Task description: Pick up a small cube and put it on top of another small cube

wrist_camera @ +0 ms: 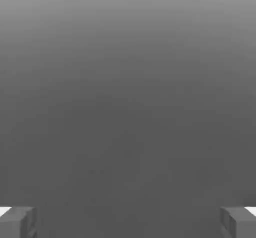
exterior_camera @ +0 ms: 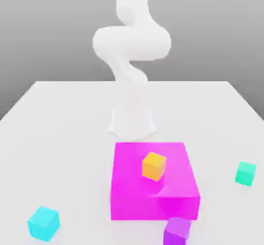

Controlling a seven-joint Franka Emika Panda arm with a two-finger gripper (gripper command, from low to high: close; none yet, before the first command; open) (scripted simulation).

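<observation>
Nothing done yet: the hand [wrist_camera: 128, 222] gapes empty; the sea-green cube [exterior_camera: 246, 173] sits untouched at right on the surface [exterior_camera: 62, 130].

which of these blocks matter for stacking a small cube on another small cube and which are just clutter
For the job:
sea-green cube, to be picked up
claw, open, holding nothing

Lying about or unclear:
magenta block
orange cube, on the magenta block
sky-cyan cube
purple cube
</observation>
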